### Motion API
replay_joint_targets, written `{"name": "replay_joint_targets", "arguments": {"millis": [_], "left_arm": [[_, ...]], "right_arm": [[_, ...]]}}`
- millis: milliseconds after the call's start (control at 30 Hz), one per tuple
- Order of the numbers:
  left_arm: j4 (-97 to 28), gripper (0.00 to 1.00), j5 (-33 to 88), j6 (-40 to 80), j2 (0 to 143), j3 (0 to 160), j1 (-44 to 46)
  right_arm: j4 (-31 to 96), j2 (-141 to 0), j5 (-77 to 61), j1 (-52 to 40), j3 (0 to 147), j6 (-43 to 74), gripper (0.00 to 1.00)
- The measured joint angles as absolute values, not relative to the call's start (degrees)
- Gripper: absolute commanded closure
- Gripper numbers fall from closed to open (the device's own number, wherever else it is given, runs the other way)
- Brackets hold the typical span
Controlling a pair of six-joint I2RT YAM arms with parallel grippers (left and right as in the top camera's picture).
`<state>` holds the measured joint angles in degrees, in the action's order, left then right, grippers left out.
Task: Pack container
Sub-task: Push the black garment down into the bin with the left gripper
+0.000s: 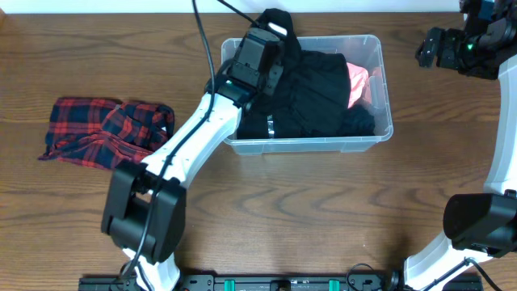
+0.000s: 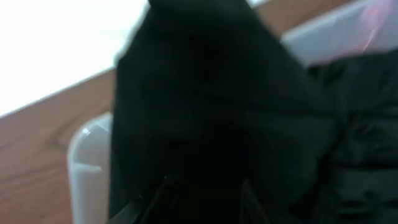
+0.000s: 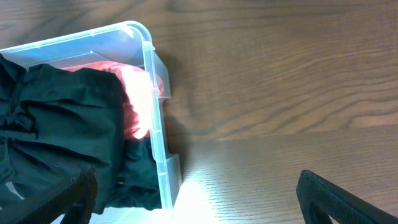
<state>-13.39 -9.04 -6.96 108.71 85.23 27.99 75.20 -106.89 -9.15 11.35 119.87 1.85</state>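
The clear container stands at the back middle of the table, filled with black clothing and a pink garment at its right end. My left gripper is over the container's back left corner, part open around a black garment that drapes over its fingers and fills most of the left wrist view; the container's wall shows beside it. My right gripper hangs open and empty above bare table, right of the container; the pink garment shows inside that wall.
A red and navy plaid cloth lies crumpled on the table left of the container. The right arm's wrist is high at the back right. Both arm bases stand at the front edge.
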Motion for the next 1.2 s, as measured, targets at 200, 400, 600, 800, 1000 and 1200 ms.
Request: {"name": "replay_joint_targets", "arguments": {"millis": [200, 400, 600, 800, 1000, 1200], "left_arm": [[-17.37, 0.62, -9.23, -7.01, 110.0, 85.23, 27.99], [-22.68, 0.62, -9.28, -5.28, 109.95, 85.6, 28.25], [-25.98, 0.62, -9.98, -4.47, 109.69, 86.04, 29.32], [-27.27, 0.62, -10.33, -4.47, 107.92, 86.19, 30.57], [-27.35, 0.62, -9.8, -4.49, 102.78, 86.41, 33.95], [-26.57, 0.62, -9.41, -4.49, 100.86, 88.23, 36.47]], "right_arm": [[75.2, -106.89, -9.15, 11.35, 119.87, 1.85, 0.01], [75.2, -106.89, -9.15, 11.35, 119.87, 1.85, 0.01], [75.22, -106.89, -9.15, 11.35, 119.87, 1.85, 0.01], [75.22, -106.89, -9.15, 11.35, 119.87, 1.85, 0.01], [75.22, -106.89, -9.15, 11.35, 119.87, 1.85, 0.01], [75.2, -106.89, -9.15, 11.35, 119.87, 1.85, 0.01]]}}
